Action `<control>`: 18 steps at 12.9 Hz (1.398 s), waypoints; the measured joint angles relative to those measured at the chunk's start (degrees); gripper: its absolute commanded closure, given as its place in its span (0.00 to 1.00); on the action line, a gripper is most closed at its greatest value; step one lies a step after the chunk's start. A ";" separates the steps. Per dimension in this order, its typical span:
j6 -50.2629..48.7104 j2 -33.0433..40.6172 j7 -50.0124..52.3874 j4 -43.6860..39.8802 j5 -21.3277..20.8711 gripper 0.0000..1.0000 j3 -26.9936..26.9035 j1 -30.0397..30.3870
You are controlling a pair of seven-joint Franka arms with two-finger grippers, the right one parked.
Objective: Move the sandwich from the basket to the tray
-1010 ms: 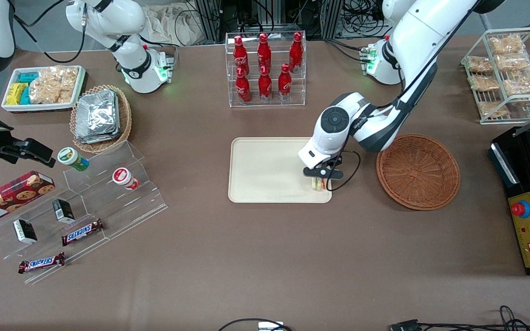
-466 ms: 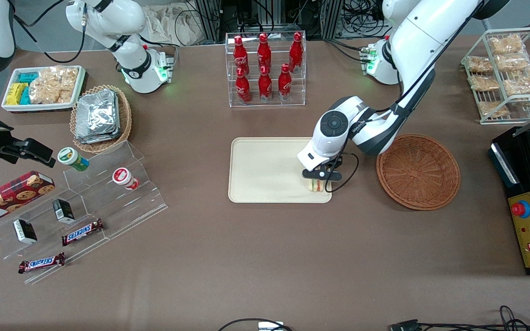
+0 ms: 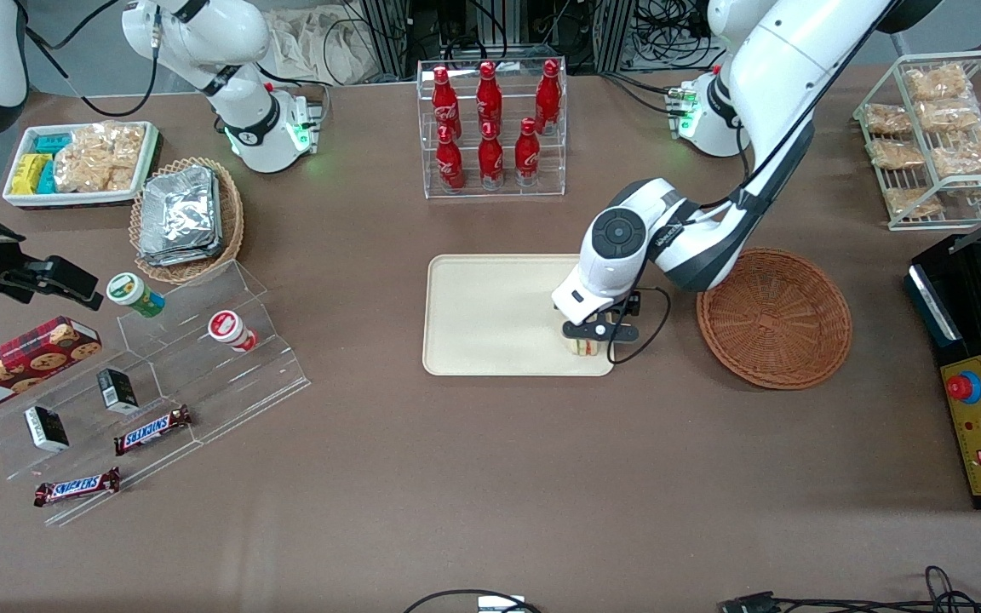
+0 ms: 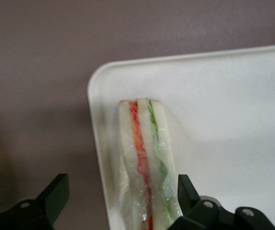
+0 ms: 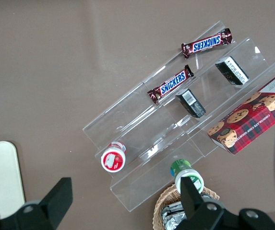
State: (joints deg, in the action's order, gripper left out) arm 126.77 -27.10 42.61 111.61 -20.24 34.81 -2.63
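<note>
The sandwich point(image 3: 584, 346), a wedge of white bread with red and green filling, stands on edge on the cream tray point(image 3: 482, 315), in the corner nearest the round brown basket point(image 3: 773, 317). The left wrist view shows the sandwich point(image 4: 144, 158) just inside the tray point(image 4: 233, 120) rim. My gripper point(image 3: 590, 334) hangs right over it, open. Both fingers straddle the sandwich: one finger point(image 4: 184, 189) is close against the green-filled side, while the other finger point(image 4: 56, 191) stands well off, over the brown table. The basket holds nothing that I can see.
A clear rack of red bottles point(image 3: 490, 128) stands farther from the front camera than the tray. A black machine point(image 3: 980, 366) and a wire rack of snack packets point(image 3: 937, 136) sit at the working arm's end. The acrylic snack stand point(image 3: 158, 375) lies toward the parked arm's end.
The wrist has shifted slightly over the tray corner. The sandwich has stayed at nearly the same spot in that corner.
</note>
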 measured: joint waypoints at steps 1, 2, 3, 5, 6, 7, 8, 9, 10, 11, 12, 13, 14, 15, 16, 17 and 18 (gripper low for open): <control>-4.54 1.23 -0.04 -2.86 1.23 0.00 0.30 -0.01; -9.13 2.84 -0.63 -5.74 2.57 0.00 0.55 -0.04; -14.67 4.88 -1.75 -9.02 4.21 0.00 0.78 -0.07; -23.03 9.60 -3.33 -14.58 7.89 0.00 0.71 -0.05; -25.25 12.30 -3.86 -15.92 9.21 0.00 0.01 -0.10; -27.47 15.34 -5.20 -16.44 11.11 0.00 -1.63 -0.18; -29.70 18.44 -7.78 -16.49 13.63 0.00 -4.17 -0.22; -31.84 21.38 -11.17 -16.42 16.06 0.00 -7.53 -0.22; -33.55 24.08 -15.19 -16.16 17.84 0.00 -11.45 -0.19; -34.76 26.58 -19.58 -15.57 19.01 0.00 -15.48 -0.09; -35.33 28.98 -23.75 -14.45 19.65 0.00 -19.33 -0.01; -35.45 31.28 -27.16 -12.68 20.03 0.00 -22.77 -0.10; -35.46 33.35 -29.26 -10.76 20.31 0.00 -25.78 -0.49; -35.46 35.04 -30.10 -9.17 20.46 0.00 -28.93 -1.63; -35.46 36.33 -30.57 -8.04 20.73 0.00 -31.53 -2.69; -35.53 37.14 -30.72 -7.41 21.17 0.00 -33.03 -3.18; -35.77 37.51 -30.73 -7.25 21.40 0.00 -33.63 -3.26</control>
State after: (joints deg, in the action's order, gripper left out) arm 91.00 10.42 11.88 104.36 1.16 1.18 -5.89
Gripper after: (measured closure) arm 0.000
